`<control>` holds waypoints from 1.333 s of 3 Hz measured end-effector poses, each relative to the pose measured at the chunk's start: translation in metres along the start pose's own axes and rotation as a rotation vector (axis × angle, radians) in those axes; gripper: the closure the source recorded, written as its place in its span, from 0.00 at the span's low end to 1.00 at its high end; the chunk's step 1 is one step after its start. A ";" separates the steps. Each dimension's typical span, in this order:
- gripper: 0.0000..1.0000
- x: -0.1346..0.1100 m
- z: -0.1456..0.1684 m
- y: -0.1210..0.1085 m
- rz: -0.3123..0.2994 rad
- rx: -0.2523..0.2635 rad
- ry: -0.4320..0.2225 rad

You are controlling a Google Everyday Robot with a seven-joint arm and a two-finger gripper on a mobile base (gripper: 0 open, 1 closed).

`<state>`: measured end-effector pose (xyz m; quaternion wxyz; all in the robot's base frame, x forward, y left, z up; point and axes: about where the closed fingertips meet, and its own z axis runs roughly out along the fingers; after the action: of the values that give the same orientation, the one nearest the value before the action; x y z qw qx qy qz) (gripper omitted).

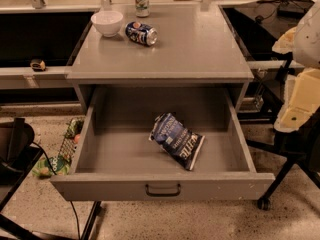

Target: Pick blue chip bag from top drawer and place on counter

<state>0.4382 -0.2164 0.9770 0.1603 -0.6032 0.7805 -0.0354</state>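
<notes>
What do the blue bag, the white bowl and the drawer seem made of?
Blue chip bag: thin foil or plastic film, seemingly; crinkled, with shiny glints. White bowl: ceramic or plastic, smooth and glossy. Top drawer: grey painted board or laminate, matte; its handle looks like dark metal. The gripper is partly in view; its pale parts show at right.

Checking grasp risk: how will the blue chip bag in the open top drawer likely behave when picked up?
The blue chip bag looks crinkled and puffy, so probably light and yielding. Its glossy foil may slip. The robot arm sits right of the top drawer; the gripper is partly in view.
</notes>
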 end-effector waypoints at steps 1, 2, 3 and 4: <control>0.00 0.000 0.000 0.000 0.000 0.000 0.000; 0.00 -0.008 0.018 -0.001 0.023 -0.007 -0.033; 0.00 -0.026 0.063 0.005 0.107 -0.048 -0.129; 0.00 -0.056 0.111 0.010 0.156 -0.093 -0.227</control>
<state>0.4736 -0.1447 0.8808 0.2218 -0.5474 0.8028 0.0818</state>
